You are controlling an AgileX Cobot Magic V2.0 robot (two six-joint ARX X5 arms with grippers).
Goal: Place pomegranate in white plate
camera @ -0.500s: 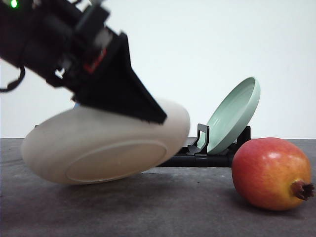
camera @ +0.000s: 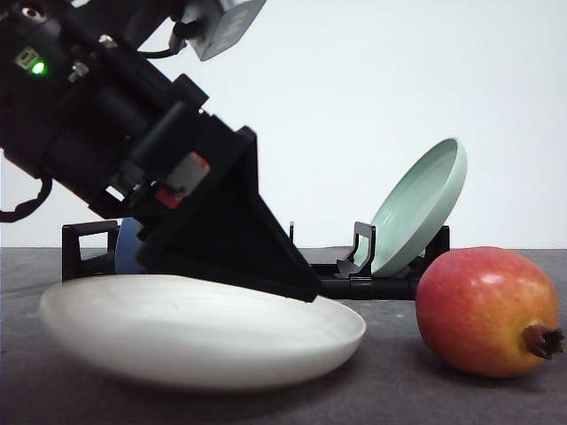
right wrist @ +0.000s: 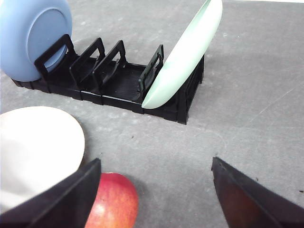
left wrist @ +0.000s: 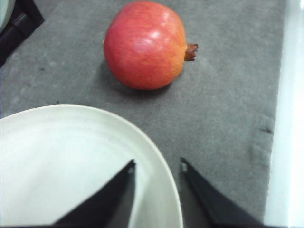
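1. The pomegranate (camera: 488, 311) is seen lying on its side on the grey desk (camera: 407, 390), its dark crown tip pointing sideways along the desk rather than upward, so its long axis runs level.

2. The white plate (camera: 199, 335) rests on the desk beside the fruit; a strip of bare desk separates the plate's rim from the pomegranate, so the two are near but apart.

3. The left gripper (left wrist: 156, 166) is placed at the plate's rim, one finger over the plate's inner face and the other outside the rim. The fingers stand a little apart with the rim between them; whether the rim is gripped or already released cannot be told.

4. In the left wrist view the pomegranate (left wrist: 145, 45) lies straight ahead of that gripper, beyond the plate's rim (left wrist: 156, 142), with nothing between.

5. The right gripper (right wrist: 154, 190) is spread wide and holds nothing. The pomegranate (right wrist: 111, 204) is seen just beside one of its fingers, off to one side of the gap and not between the fingers.

6. The right arm is judged the nearer and freer one for picking up the fruit. A small sideways shift would be needed to centre the fruit in the gap, and the round body would best be closed on across its width, clear of the crown.

7. Behind, a pale green plate (right wrist: 183, 59) and a blue plate (right wrist: 33, 35) stand in a black rack (right wrist: 118, 85), well clear of the fruit.
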